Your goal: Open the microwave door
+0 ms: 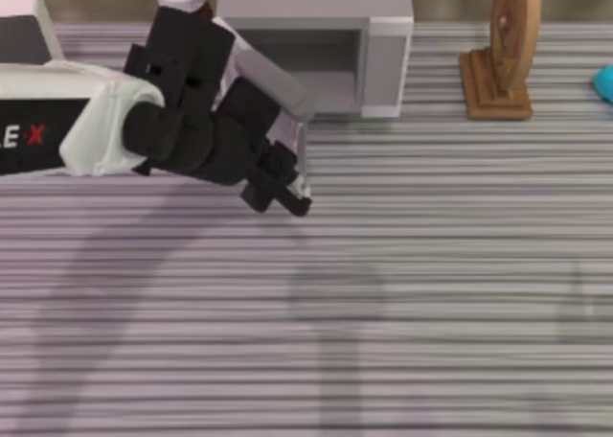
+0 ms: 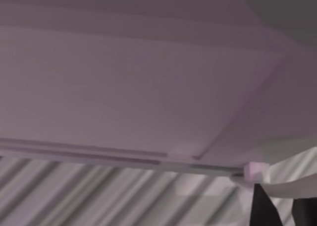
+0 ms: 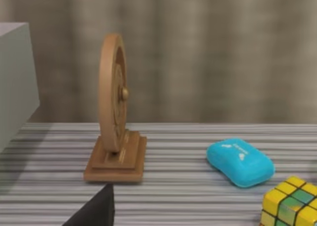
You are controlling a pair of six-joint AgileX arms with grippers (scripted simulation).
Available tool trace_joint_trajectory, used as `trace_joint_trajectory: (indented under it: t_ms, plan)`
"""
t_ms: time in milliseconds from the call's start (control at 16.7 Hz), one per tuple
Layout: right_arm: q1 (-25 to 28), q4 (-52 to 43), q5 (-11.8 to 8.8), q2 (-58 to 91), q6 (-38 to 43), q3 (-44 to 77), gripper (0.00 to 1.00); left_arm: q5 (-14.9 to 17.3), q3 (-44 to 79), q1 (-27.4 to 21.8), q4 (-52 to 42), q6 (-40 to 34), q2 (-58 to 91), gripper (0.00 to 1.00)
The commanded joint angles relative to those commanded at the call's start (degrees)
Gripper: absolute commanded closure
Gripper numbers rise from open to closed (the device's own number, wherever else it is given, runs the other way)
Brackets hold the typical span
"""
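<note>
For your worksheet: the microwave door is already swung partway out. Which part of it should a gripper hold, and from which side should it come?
Probably the free outer edge of the microwave door, farthest from the hinge at the left of the microwave: it swings widest there. Come from the left, where the left gripper is now. The right arm is out of view.

Microwave [image 1: 383, 44]: boxy, light grey, white control panel on right side, standing at table's far edge, cavity exposed. Microwave door [image 1: 278, 82]: swung open toward left, white-framed, angled outward from cavity's left side.
</note>
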Motion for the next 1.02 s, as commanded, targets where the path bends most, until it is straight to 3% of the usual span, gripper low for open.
trace_joint_trajectory:
  t_ms: [360,1020]
  plan:
    - [0.00,0.00,0.00,0.00,0.00,0.00,0.00,2.00,-0.24,1.76,-0.95,3.51,-0.51,1.00]
    - [0.00,0.00,0.00,0.00,0.00,0.00,0.00,2.06,-0.26,1.80,-0.98,3.61,-0.52,1.00]
